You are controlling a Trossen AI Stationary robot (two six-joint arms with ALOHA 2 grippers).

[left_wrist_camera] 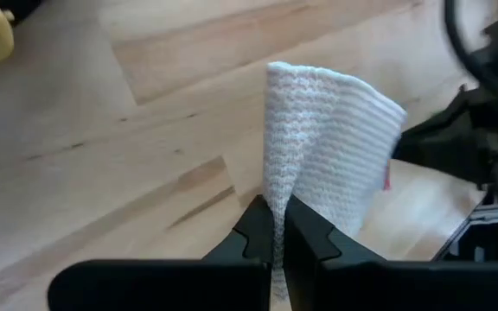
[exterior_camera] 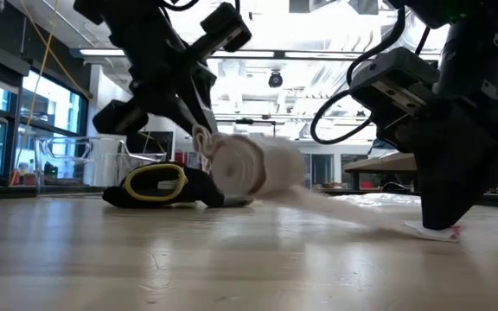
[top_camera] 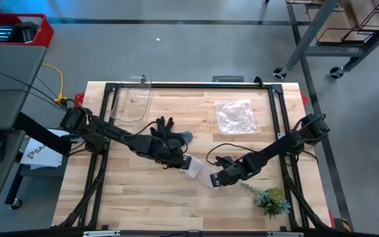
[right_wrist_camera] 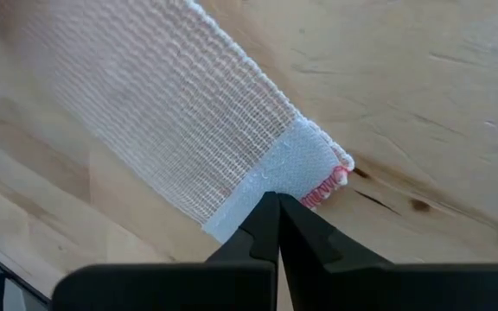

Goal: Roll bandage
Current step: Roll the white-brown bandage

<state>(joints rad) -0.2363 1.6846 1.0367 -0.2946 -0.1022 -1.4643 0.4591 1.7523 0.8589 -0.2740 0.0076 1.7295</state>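
The white gauze bandage [exterior_camera: 247, 166] is partly wound into a loose roll, which hangs above the table near its middle, in front of the black-and-grey glove [exterior_camera: 158, 184]. My left gripper [left_wrist_camera: 277, 226] is shut on the roll. From the roll a strip [exterior_camera: 344, 210] slopes down to the bandage's free end [right_wrist_camera: 305, 164], a denser white patch with red stitching that lies flat on the wood. My right gripper [right_wrist_camera: 277, 206] is shut at that patch. In the high view the bandage [top_camera: 199, 172] spans the short gap between both grippers. My left gripper pinches the roll's cloth at one side edge [left_wrist_camera: 275, 194] between its two fingers, coming slanting down from the table's left. Several layers seem caught. The roll is lifted clear of the table. My right gripper has its shut fingertips on the near edge of the end patch [right_wrist_camera: 266, 186], slanting down from the table's right. The patch lies flat on the table. Whether the tips pinch it or only press on it, I cannot tell.
A crinkly clear plastic bag [top_camera: 234, 115] lies at the far right, and a clear plastic piece [top_camera: 131, 102] at the far left. A small green plant sprig [top_camera: 272, 199] sits near the front right. The glove [top_camera: 166, 133] lies just beyond my left arm.
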